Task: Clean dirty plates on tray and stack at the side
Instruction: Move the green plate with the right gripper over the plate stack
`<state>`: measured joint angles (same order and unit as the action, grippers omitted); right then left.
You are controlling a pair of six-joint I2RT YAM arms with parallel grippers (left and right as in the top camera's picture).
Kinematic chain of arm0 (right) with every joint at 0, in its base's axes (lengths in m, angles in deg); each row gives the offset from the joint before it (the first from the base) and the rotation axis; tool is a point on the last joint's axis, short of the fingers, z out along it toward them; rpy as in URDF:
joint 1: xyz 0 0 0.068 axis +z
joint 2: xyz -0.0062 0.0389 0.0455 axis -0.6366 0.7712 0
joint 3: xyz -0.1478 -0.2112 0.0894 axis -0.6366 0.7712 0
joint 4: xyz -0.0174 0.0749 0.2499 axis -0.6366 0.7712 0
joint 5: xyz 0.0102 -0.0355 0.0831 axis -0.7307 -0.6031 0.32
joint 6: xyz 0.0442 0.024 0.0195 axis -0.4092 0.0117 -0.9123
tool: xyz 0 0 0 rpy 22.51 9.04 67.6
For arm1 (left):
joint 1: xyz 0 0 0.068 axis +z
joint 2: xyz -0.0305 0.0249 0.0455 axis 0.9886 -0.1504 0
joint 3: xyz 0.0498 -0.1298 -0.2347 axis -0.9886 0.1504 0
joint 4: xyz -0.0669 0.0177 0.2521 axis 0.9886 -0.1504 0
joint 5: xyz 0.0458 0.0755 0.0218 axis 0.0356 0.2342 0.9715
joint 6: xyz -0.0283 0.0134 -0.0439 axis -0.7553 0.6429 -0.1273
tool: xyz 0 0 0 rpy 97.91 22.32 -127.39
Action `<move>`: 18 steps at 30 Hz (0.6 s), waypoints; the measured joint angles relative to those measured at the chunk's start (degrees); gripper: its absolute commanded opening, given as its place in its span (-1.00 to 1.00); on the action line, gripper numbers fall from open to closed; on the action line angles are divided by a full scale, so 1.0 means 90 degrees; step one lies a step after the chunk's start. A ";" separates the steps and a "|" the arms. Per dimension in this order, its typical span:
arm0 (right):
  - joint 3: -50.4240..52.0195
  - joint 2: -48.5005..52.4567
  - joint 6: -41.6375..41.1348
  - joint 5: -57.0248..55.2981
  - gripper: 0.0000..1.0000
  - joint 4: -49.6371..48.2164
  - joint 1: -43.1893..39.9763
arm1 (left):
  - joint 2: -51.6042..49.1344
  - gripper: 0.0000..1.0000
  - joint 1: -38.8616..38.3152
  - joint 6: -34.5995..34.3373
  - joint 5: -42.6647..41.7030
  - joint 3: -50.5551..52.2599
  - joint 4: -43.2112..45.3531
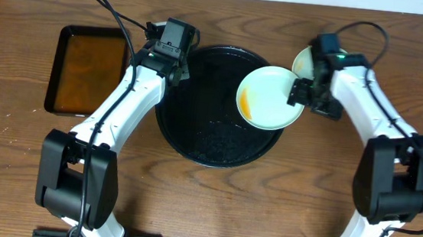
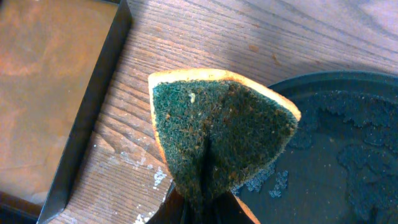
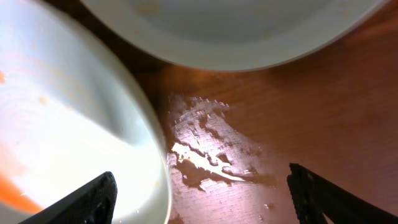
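Left gripper [image 2: 205,214] pinches sponge [image 2: 217,137]; right gripper [image 1: 301,92] gapes wide. Clamp the smeared plate [image 1: 271,97] by its left finger before you scrub.

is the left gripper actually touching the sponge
Touching. The left wrist view shows the sponge creased and pinched at its lower end between the fingers of the left gripper.

The wooden table [image 1: 8,162] carries the tray [image 1: 201,144], a second tray with a brown bottom and a plate [image 1: 302,61].
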<state>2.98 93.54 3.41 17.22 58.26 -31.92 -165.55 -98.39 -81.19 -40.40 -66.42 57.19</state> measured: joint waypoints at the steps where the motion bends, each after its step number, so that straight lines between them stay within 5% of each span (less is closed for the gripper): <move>1: 0.0073 0.0000 0.0107 0.0306 0.71 -0.0119 -0.0146 | 0.0000 -0.81 0.0000 0.0000 0.0002 0.0000 0.0000; 12: 0.1149 0.0000 0.1336 0.3796 0.72 -0.1520 -0.1435 | 0.0000 -0.80 0.0000 -0.0015 0.0000 0.0000 0.0007; 18: 0.1634 0.0000 0.1433 0.4617 0.61 -0.2395 -0.1574 | 0.0000 -0.81 0.0000 -0.0017 0.0000 0.0000 0.0010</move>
<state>17.69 93.54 16.31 58.77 36.71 -46.08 -165.55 -98.39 -81.34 -40.40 -66.42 57.28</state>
